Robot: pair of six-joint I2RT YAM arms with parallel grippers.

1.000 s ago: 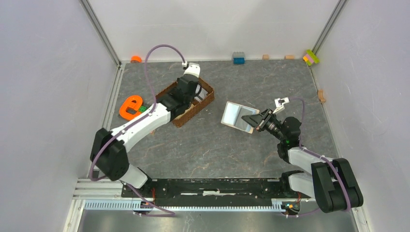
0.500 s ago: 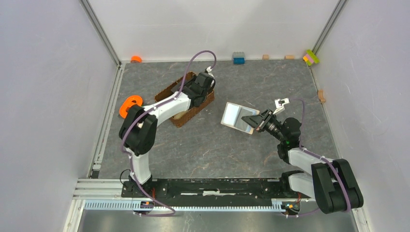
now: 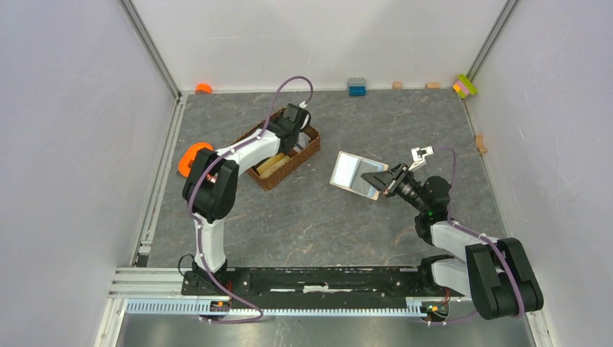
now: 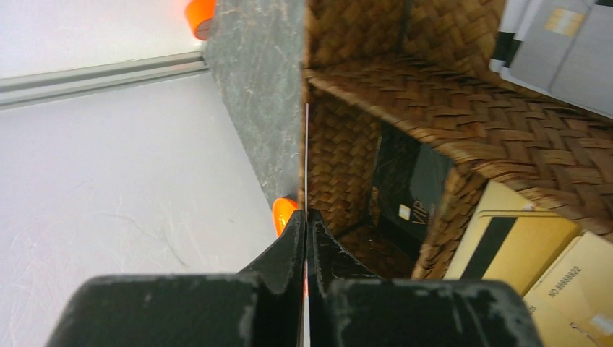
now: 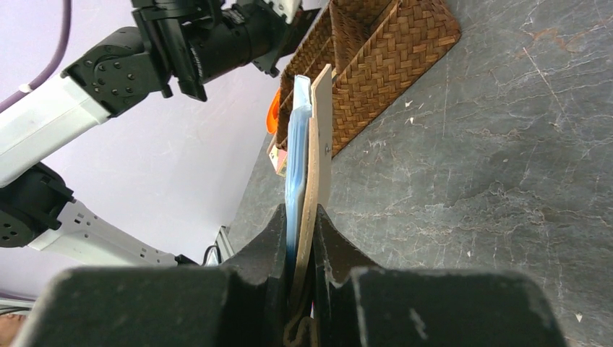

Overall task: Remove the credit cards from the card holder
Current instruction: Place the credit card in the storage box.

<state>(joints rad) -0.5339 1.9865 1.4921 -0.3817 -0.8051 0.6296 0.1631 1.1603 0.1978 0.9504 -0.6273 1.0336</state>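
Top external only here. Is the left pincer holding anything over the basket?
Observer: Yes. The left wrist view shows the left pincer shut on a thin card, seen edge-on.
Operator: Anything inside the basket?
Observer: A dark card sits in one compartment, cream cards in the next.
Operator: And the card holder?
Observer: The right pincer is shut on it; what looks like a pinkish card edge peeks from its sleeves.

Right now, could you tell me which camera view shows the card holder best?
Top external: the card holder shows its broad face, pinched by the right end effector. The right wrist view shows it only edge-on; the left wrist view misses it.
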